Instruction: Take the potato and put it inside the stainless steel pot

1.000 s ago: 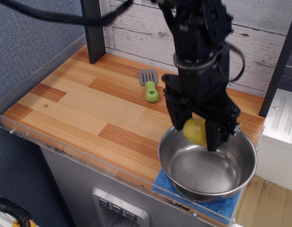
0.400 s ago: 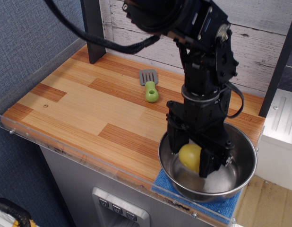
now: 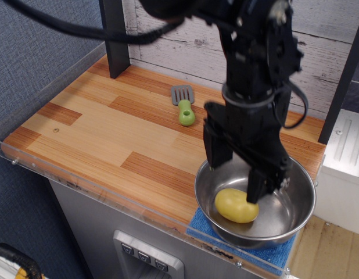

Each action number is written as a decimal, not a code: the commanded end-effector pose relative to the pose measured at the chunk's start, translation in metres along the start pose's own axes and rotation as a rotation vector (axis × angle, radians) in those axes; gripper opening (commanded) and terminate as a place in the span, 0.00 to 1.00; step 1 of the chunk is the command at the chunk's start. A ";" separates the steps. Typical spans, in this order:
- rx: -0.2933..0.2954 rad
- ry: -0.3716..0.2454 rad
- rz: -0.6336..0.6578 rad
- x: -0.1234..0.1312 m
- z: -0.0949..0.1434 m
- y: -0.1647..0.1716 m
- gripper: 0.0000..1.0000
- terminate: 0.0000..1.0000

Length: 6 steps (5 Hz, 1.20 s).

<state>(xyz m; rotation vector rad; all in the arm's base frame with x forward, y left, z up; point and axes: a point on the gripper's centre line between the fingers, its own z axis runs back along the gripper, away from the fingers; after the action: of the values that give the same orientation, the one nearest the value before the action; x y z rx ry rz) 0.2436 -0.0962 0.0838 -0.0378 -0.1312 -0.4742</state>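
The potato [image 3: 236, 206] lies on its side on the floor of the stainless steel pot [image 3: 295, 218], toward the pot's near-left part, its yellow-green skin mirrored faintly in the shiny metal around it. Nothing of mine touches it. My gripper [image 3: 236, 179] hangs just above it with the jaws spread wide and holding nothing: one finger stands over the pot's left rim, the other reaches down inside the bowl right at the potato's right end, with no clear gap to be seen between that tip and the potato's top.

The pot sits at the near right corner of the wooden table [image 3: 104, 131], resting on a blue cloth [image 3: 204, 226] that shows under its near edge. Farther back and to the left, well apart from the pot, a green-handled spatula [image 3: 184, 104] lies flat on the wood, its grey blade pointing away toward the white plank wall [image 3: 173, 35]. A clear plastic lip [image 3: 81, 180] runs along the table's near edge.
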 end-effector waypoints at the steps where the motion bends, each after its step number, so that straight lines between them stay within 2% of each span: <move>1: 0.064 -0.169 0.059 -0.013 0.076 0.036 1.00 0.00; 2: 0.079 -0.166 0.172 -0.022 0.092 0.068 1.00 0.00; 3: 0.051 -0.133 0.296 -0.029 0.083 0.088 1.00 0.00; 4: 0.038 -0.109 0.361 -0.036 0.077 0.097 1.00 0.00; 5: 0.062 -0.082 0.412 -0.045 0.074 0.099 1.00 0.00; 6: 0.039 -0.048 0.353 -0.047 0.073 0.103 1.00 0.00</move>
<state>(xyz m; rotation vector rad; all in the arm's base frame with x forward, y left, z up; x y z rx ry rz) 0.2451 0.0179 0.1364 -0.0395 -0.1416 -0.1167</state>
